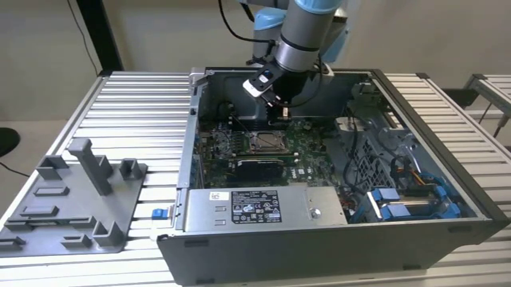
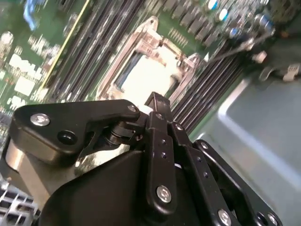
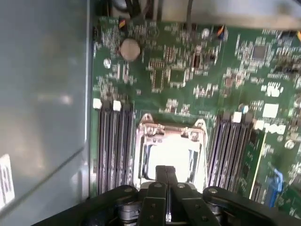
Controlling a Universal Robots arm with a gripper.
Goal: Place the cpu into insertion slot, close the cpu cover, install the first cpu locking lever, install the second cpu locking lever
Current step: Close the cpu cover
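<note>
The gripper (image 3: 164, 172), fingers pressed together, hangs inside the computer case (image 1: 319, 254), at twelve o'clock from the insertion slot (image 1: 264, 142) in the exterior view. The cpu (image 3: 171, 149) lies in that slot.

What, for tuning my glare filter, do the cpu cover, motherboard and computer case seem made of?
The cpu cover: bare metal, probably steel, shiny silver with glare. The motherboard: green-lacquered circuit board, likely fibreglass laminate. The computer case: matte grey sheet metal, judging by thin folded walls.

Lab: alu bench (image 1: 136, 107), robot arm (image 1: 307, 30)
</note>
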